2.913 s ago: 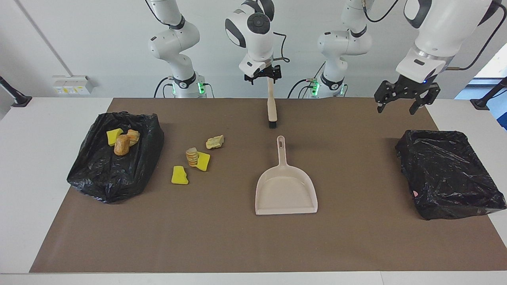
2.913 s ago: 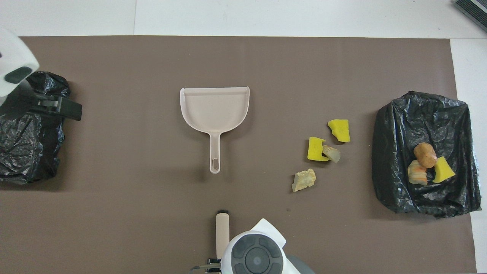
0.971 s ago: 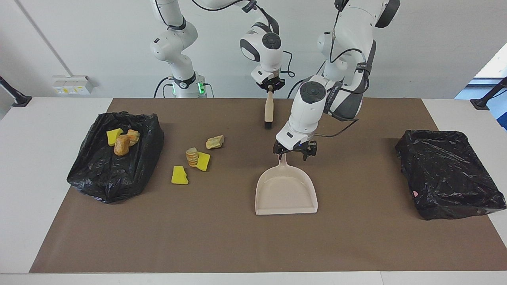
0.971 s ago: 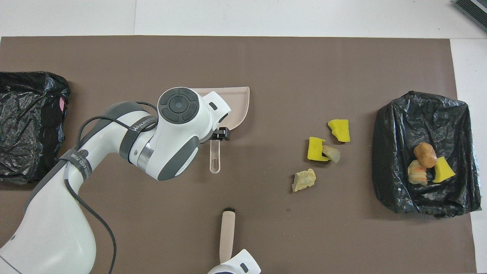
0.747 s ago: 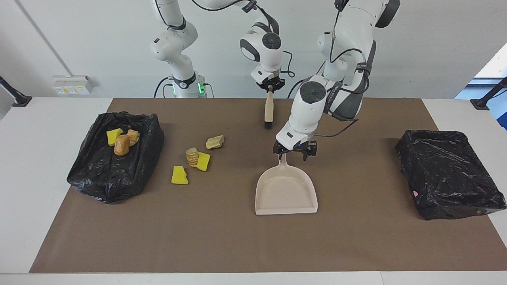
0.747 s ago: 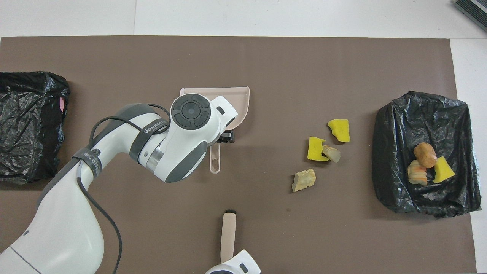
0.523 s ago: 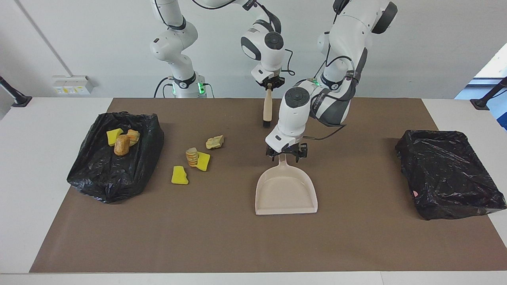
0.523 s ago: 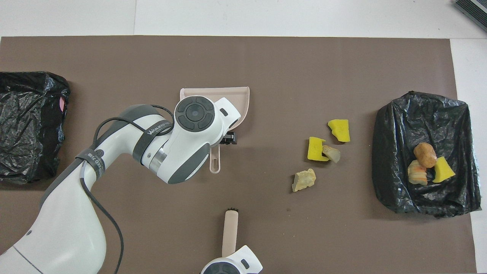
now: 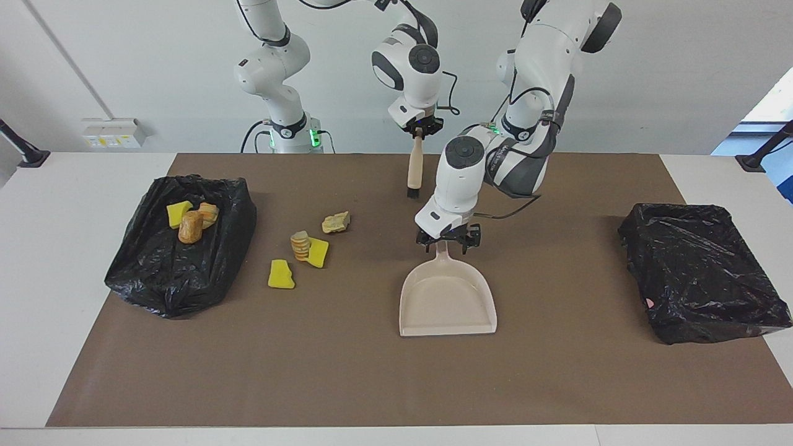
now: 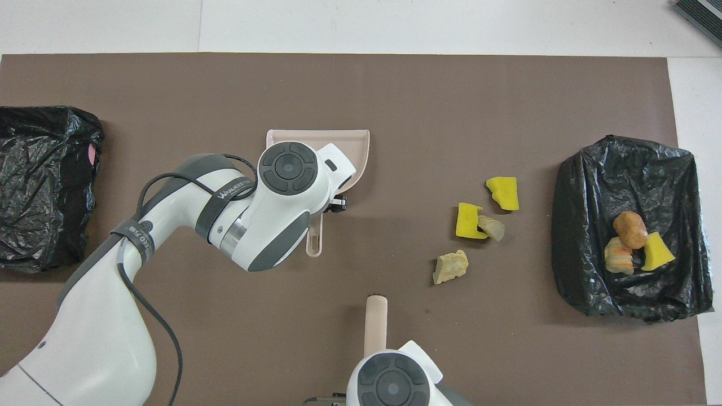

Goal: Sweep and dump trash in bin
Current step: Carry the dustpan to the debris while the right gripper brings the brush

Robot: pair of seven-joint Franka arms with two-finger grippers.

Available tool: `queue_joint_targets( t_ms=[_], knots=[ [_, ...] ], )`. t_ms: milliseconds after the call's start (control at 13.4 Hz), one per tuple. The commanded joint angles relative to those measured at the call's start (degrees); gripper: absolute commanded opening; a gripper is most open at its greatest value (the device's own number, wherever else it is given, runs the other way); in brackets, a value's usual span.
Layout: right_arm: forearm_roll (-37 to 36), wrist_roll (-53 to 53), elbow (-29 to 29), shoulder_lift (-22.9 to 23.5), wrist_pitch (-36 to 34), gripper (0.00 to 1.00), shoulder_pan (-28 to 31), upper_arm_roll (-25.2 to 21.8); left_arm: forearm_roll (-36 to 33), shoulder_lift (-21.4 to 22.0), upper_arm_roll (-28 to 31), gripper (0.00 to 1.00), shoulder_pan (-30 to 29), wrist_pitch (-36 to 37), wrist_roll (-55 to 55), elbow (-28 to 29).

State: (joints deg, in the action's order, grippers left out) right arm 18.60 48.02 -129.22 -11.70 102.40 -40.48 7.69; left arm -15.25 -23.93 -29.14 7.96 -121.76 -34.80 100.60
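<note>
Scraps of trash lie loose on the brown mat: a yellow sponge (image 9: 280, 274) (image 10: 503, 193), a second yellow sponge (image 9: 319, 253) (image 10: 467, 220) touching a tan lump (image 9: 300, 245) (image 10: 492, 228), and a beige lump (image 9: 336, 222) (image 10: 450, 266). Three more scraps (image 9: 191, 227) (image 10: 630, 229) rest on a black bin bag (image 9: 179, 266) (image 10: 620, 169). My left gripper (image 9: 447, 243) is down at the beige dustpan's (image 9: 447, 300) (image 10: 316, 137) handle, open, fingers (image 10: 338, 203) either side. My right gripper (image 9: 421, 128) is shut on the beige brush (image 9: 413, 167) (image 10: 375, 324), bristles down, in the air.
A second black-lined bin (image 9: 700, 272) (image 10: 39, 186) sits at the left arm's end of the table. The brown mat (image 9: 372, 384) covers most of the white table. The left arm lies low over the mat between that bin and the dustpan.
The left arm swung from over the bin at its end down to the dustpan handle, whose end has shifted slightly. The right gripper carried the brush a little toward the loose trash.
</note>
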Motion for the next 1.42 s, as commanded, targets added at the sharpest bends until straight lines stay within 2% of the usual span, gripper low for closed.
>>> queue_joint_targets(
  t_ms=[0,224,448,672,971,1121,1345],
  knots=[
    [-4.25,-3.72,1.33,-1.66,-5.7,0.0,4.69,0.31,-2.24,0.37,0.14,0.0,-0.14,-0.5,-0.44,-0.05],
    [-10.05,-6.0,1.42,-1.05,-6.51,0.0,8.82,0.31,-2.59,1.51,0.14,0.0,-0.66,0.47,3.49,-0.14],
    [-16.82,-12.22,3.08,-0.35,-8.43,0.0,14.97,0.31,-2.41,3.62,0.14,0.0,-2.16,4.67,16.91,-0.22],
    [-24.64,-21.36,6.16,2.9,-9.94,0.0,21.21,0.39,-2.24,3.8,0.14,0.0,-3.83,6.79,33.34,-0.31],
    [-35.28,-34.28,5.38,4.31,-5.82,0.0,30.7,0.57,-2.5,4.15,0.49,0.0,-4.53,10.57,47.52,-1.28],
    [-35.74,-37.64,4.85,4.92,-3.71,0.0,33.96,0.57,-2.5,4.15,0.49,0.0,-4.53,10.93,51.05,-1.19],
    [-38.36,-37.65,2.22,6.86,0.33,0.0,34.94,0.48,-2.76,4.24,0.31,0.0,-4.36,10.23,58.16,-1.02]
  ],
)
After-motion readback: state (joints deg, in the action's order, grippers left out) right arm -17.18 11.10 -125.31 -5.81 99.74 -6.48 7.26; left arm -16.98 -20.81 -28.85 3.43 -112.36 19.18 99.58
